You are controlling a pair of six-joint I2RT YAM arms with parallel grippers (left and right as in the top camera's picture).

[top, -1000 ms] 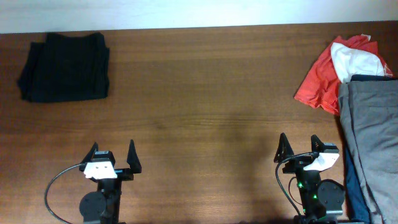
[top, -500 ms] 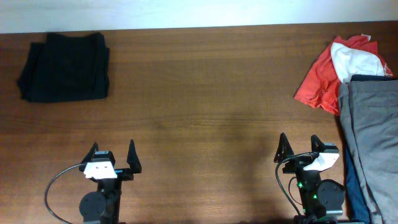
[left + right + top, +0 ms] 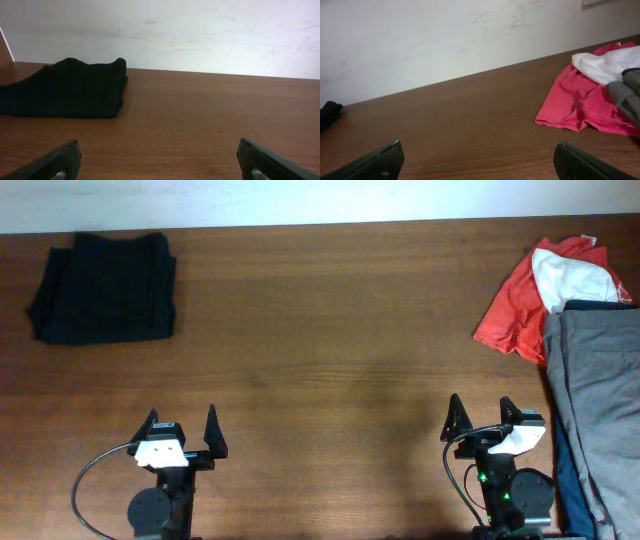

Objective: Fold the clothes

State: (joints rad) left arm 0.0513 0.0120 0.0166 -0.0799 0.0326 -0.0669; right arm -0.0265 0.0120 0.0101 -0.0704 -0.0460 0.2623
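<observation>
Grey-olive fabric shorts (image 3: 600, 400): lying at right edge, long axis running top to bottom.
Folded black cloth garment (image 3: 105, 288): sitting upper left.
Left gripper (image 3: 182, 420), right gripper (image 3: 480, 408): standing spread, holding nothing.

I am seeing the table (image 3: 330, 330) as smooth brown wood, fine-grained and giving off a soft sheen. The black garment (image 3: 103, 288) is showing as soft, matt cloth. The red-and-white piece (image 3: 515, 315) is looking like thin, creased fabric, and the grey shorts (image 3: 600, 400) like flat woven cloth with stitched seams. The wall (image 3: 200, 30) is showing matt white paint, scuffed. My left gripper (image 3: 182, 420) and right gripper (image 3: 480, 414) are showing matt black fingers (image 3: 375, 160) on white casings, seemingly plastic.
</observation>
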